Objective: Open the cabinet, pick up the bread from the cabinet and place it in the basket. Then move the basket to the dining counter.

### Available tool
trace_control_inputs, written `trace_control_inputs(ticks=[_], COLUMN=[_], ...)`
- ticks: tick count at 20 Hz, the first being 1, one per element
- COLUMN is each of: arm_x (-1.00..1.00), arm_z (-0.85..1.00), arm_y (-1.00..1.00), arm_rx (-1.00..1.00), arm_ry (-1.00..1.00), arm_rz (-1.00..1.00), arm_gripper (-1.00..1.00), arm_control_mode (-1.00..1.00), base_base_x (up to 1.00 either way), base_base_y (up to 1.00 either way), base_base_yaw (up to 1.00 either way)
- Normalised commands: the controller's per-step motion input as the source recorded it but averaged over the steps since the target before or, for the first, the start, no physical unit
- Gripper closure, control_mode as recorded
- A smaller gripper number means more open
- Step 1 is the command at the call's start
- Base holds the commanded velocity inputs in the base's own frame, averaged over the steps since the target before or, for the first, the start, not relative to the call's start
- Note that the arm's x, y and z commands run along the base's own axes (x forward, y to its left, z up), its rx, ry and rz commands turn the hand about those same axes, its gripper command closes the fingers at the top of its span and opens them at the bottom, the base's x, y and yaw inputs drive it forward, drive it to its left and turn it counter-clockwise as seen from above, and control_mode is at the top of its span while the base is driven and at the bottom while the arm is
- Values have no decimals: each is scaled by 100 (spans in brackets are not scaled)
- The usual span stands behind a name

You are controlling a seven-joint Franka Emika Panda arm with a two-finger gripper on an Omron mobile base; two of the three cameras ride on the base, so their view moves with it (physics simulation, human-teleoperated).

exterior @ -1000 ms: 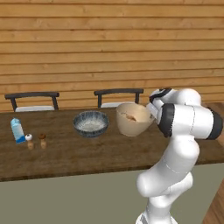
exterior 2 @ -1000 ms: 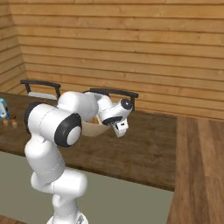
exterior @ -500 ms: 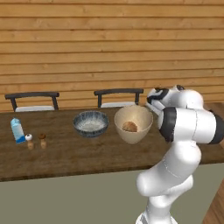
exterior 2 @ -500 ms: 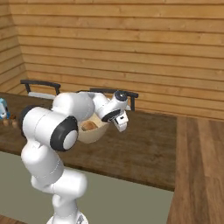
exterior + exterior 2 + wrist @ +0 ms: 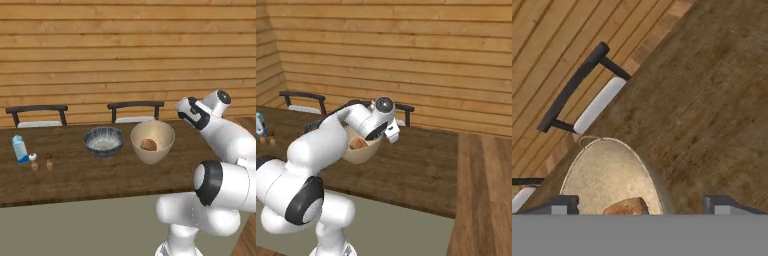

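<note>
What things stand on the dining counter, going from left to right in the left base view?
Blue and white bottle → white-topped shaker → brown-topped shaker → blue-grey patterned bowl → basket with the bread inside.

The table (image 5: 90,175) is dark, matt wood grain; the basket (image 5: 152,141) finely woven, the bread (image 5: 148,145) crusty brown.

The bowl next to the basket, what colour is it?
Blue-grey bowl, patterned, pale inside; the left base view shows it best.

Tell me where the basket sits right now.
In the left base view the basket stands on the dining counter, just right of the patterned bowl, with the bread inside.
</note>
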Motion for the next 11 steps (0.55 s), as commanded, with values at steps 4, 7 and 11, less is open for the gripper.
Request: trace_control_inputs(ticks=[4,7,11], arm_x=[-100,-97,-48], arm_z=[54,55,51], arm_y=[-4,0,0], arm_rx=[-1,-4,-4], arm_ry=[-34,-35,-9], arm_rz=[-3,0,0], arm_gripper=[-100,-100,-100], arm_control_mode=[-100,-100,-100], base_base_x=[0,0,0], base_base_y=[0,0,0], base_base_yaw=[0,0,0])
